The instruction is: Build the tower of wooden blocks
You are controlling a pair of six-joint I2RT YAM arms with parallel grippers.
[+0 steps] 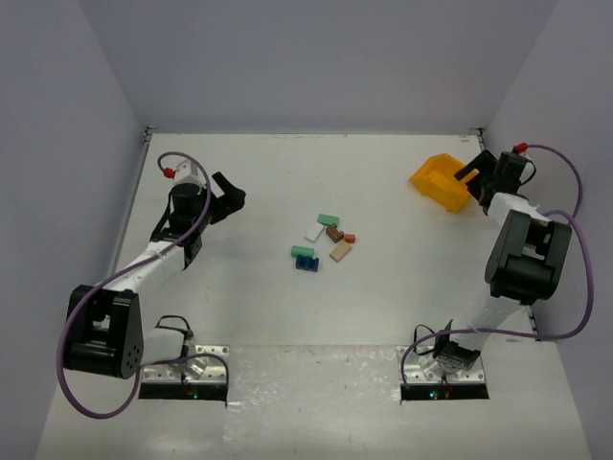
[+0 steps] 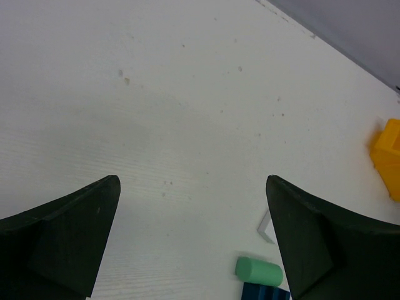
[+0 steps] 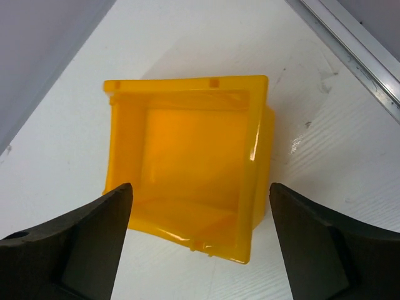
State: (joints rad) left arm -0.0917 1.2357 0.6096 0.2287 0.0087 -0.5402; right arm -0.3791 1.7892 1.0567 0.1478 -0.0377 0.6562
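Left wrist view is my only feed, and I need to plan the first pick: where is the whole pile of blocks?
Observer: The blocks lie scattered and unstacked in the middle of the table.
Operator: Any flat plank among them?
Observer: Yes, a tan plank at the cluster's near right edge.
Operator: And the right pincer?
Observer: Open, hovering over the empty yellow bin at the far right corner.

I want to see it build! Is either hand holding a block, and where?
Neither. The left gripper is open over the table; the right gripper is open at the bin.
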